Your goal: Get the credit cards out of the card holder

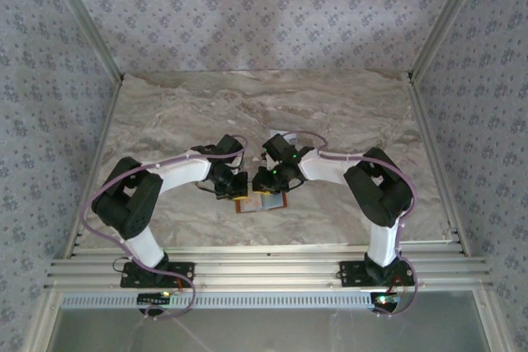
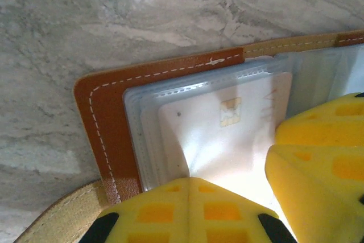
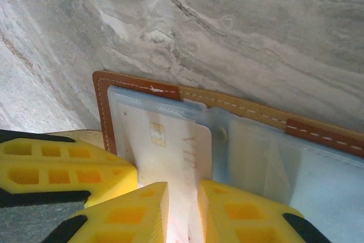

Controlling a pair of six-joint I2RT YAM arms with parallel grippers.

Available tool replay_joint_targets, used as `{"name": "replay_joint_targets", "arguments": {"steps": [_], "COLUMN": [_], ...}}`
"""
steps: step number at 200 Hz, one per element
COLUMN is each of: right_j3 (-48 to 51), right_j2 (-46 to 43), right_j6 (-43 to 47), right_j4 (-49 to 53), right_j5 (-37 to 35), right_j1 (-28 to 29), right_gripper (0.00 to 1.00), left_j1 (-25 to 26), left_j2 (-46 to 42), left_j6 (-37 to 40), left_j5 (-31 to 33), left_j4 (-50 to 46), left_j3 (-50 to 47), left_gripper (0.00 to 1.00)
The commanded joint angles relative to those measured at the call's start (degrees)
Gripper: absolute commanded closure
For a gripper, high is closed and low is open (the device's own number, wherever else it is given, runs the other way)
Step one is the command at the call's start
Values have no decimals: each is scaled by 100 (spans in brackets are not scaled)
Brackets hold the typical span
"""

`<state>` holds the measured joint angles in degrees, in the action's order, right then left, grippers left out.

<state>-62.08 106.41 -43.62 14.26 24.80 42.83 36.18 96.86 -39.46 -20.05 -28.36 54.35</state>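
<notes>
Brown card holder (image 3: 136, 89) lies open on marble table (image 3: 239, 32).

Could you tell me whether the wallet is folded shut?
No, the wallet lies open on the table, its clear sleeves and a pale card exposed.

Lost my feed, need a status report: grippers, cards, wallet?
Left gripper shut, pressing on card holder. Right gripper partly open over pale chip card, card partly out of clear sleeve. No obstruction seen.
</notes>
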Motion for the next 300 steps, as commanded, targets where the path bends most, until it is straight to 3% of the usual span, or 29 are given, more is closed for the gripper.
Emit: {"name": "replay_joint_targets", "arguments": {"steps": [1, 90, 190, 254, 300], "right_j3": [-8, -188, -32, -58, -142], "right_j2": [-65, -239, -404, -179, 1], "right_j6": [156, 301, 213, 226, 273], "right_j4": [612, 965, 740, 541, 556], "right_j5": [-409, -687, -318, -75, 43], "right_j1": [-62, -28, -118, -130, -83], "right_gripper": [77, 78, 75, 75, 74], "left_j1": [26, 22, 138, 253, 254], "left_j2": [-105, -110, -273, 93, 198], "left_j6": [114, 130, 88, 115, 225], "left_j5": [261, 309, 297, 151, 433], "left_j4": [-422, -459, -680, -585, -724], "left_j3": [48, 67, 463, 545, 430], "left_gripper": [100, 100, 100, 100, 100]}}
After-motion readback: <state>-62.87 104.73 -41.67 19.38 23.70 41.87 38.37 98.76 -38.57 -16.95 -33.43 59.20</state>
